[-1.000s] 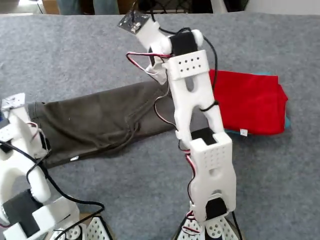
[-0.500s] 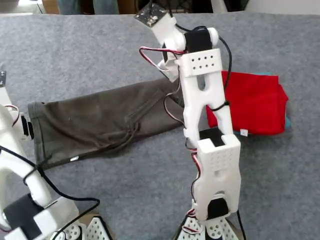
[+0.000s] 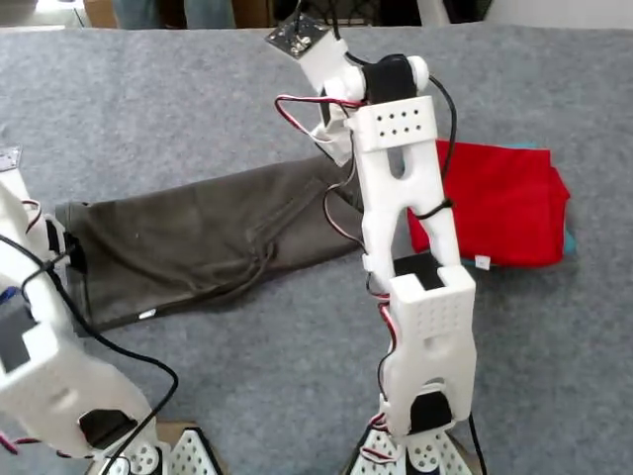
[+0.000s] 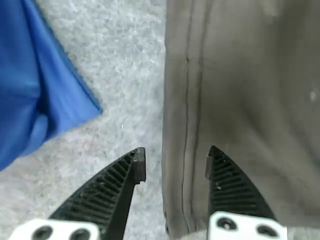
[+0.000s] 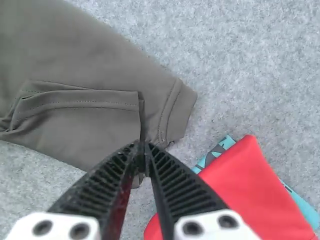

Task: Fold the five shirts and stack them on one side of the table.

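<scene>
Olive-brown cloth shirt (image 3: pixel 198 242), folded long, lay across the grey felt worktop (image 3: pixel 148 109), one end beside the folded red shirt (image 3: pixel 495 203).

Left end effector (image 4: pixel 176 151) released, straddling the hem edge, probably lined up for a pinch.

Right end effector (image 5: pixel 145 146) clenched over the sleeve end, nothing evidently held.

Robotics lab, by two arms (image 3: pixel 401 198) at a grey-covered table (image 3: pixel 554 376).

right arm (image 3: pixel 410 198) and left arm (image 3: pixel 45 376): white printed shells with hole grids, black servos, red/black/white wiring, bare circuit board (image 3: pixel 297 35) at 12 o'clock; left hand (image 4: pixel 176 150) and right hand (image 5: pixel 145 146) have black ribbed fingers.
</scene>
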